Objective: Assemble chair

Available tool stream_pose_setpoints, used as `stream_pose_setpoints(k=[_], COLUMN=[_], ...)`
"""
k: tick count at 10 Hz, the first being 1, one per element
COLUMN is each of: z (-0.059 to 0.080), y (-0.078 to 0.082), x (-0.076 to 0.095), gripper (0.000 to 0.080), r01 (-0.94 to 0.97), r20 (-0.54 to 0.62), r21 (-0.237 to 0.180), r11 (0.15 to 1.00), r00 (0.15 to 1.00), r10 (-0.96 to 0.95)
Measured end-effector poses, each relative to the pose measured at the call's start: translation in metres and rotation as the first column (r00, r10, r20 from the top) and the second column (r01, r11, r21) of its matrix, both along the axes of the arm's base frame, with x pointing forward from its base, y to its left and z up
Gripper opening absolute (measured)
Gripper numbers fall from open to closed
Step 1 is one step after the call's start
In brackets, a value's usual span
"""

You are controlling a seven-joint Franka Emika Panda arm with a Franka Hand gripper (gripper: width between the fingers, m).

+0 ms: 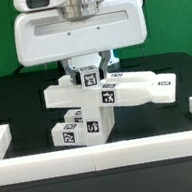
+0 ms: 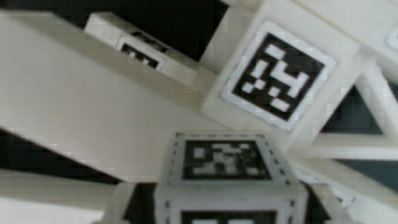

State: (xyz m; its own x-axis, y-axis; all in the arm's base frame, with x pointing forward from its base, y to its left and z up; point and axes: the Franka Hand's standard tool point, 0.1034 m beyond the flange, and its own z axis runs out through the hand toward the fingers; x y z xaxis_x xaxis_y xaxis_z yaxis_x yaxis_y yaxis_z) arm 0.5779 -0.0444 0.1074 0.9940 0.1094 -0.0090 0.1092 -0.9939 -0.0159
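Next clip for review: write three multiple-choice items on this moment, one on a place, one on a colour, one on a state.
1. Where is the claw?
A. directly above the stacked chair parts
B. out by the border rail
C. resting on the tabletop

2. What colour is the tabletop?
A. white
B. black
C. red

3. The chair parts are:
A. spread out singly
B. stacked together
C. absent

A: the claw hangs over the stack.
B: dark surface around the parts.
B: the tagged blocks sit on one another.
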Motion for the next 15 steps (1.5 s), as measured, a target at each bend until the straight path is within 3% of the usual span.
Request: stream_pose_setpoints(k=[6,10,13,15], z=[-0.0002,0.0,-0.0001,0.0], y=[-0.0004,0.0012,0.0023,0.0038], x=[0.0004,0.0009,0.0011,0.0014], gripper=[0.0271,0.0271,0.0271,0.0271], r01=[0.441,0.709,0.807,0.896], r20=[-0.005,-0.013,-0.018,-0.026], r21=[-0.003,0.0,0.0,0.0], r11=[0.897,0.705,0.59,0.443], r00=[0.897,0.705,0.59,0.443], r10=[-0.441,-0.709,-0.807,-0.896])
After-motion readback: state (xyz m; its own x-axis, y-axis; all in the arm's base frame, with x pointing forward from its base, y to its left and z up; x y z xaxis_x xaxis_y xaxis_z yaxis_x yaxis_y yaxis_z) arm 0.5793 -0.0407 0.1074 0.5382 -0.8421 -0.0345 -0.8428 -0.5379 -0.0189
